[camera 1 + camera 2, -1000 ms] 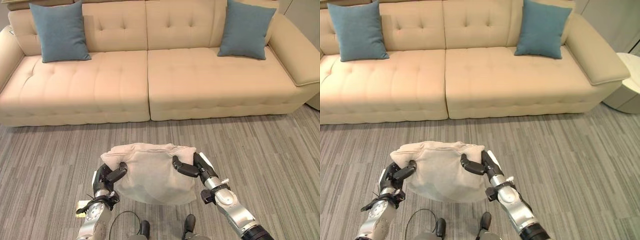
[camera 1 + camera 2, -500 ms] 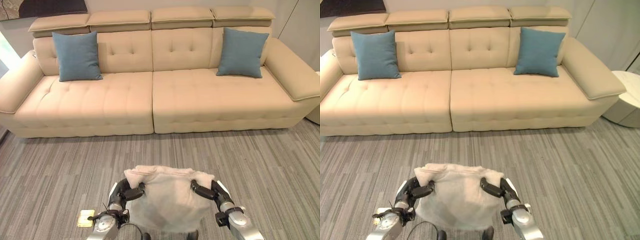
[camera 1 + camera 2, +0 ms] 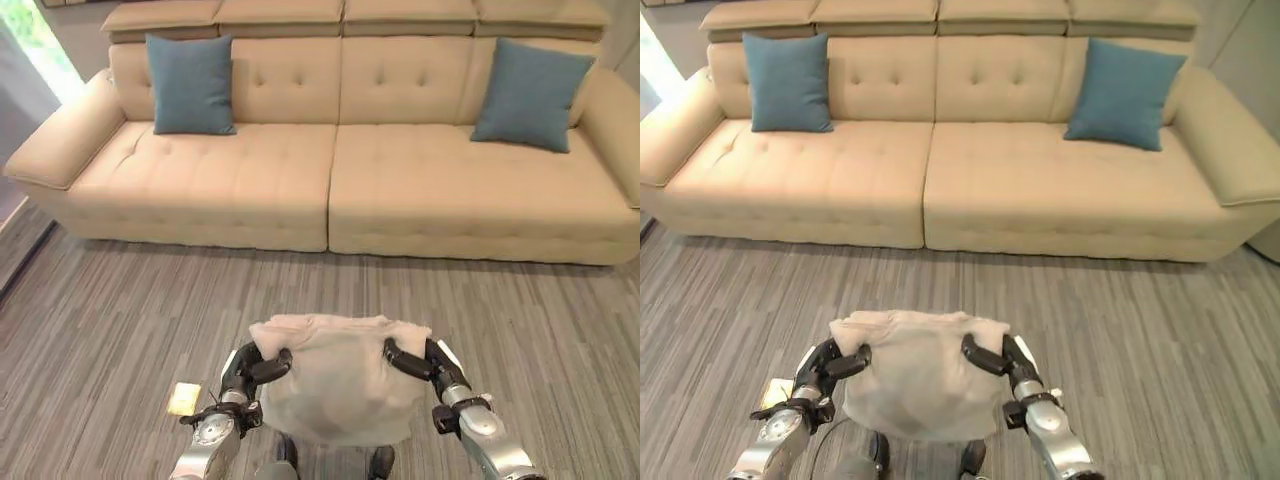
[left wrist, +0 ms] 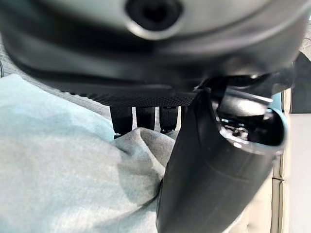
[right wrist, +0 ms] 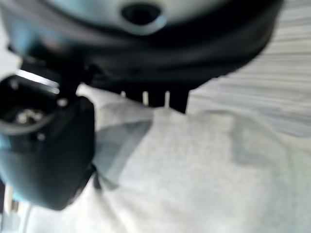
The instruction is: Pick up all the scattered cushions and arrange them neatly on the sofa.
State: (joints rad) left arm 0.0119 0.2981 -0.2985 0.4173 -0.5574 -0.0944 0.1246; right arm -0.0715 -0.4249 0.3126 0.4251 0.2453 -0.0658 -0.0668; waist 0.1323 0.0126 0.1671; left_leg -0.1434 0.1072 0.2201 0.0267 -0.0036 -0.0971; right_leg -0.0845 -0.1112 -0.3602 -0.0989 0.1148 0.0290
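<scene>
The cushion (image 3: 338,375), pale beige, hangs low in the middle of the frame, held up between both hands above the grey floor (image 3: 120,310). The left hand (image 3: 252,367) has its fingers curled over the cushion's left upper edge; the right hand (image 3: 415,362) pinches the right upper edge the same way. Across the top of the frame stands the sofa (image 3: 400,180), with one blue pillow (image 3: 190,84) at upper left and another blue pillow (image 3: 530,94) at upper right. A small yellow tag (image 3: 183,398) lies on the floor at lower left.
</scene>
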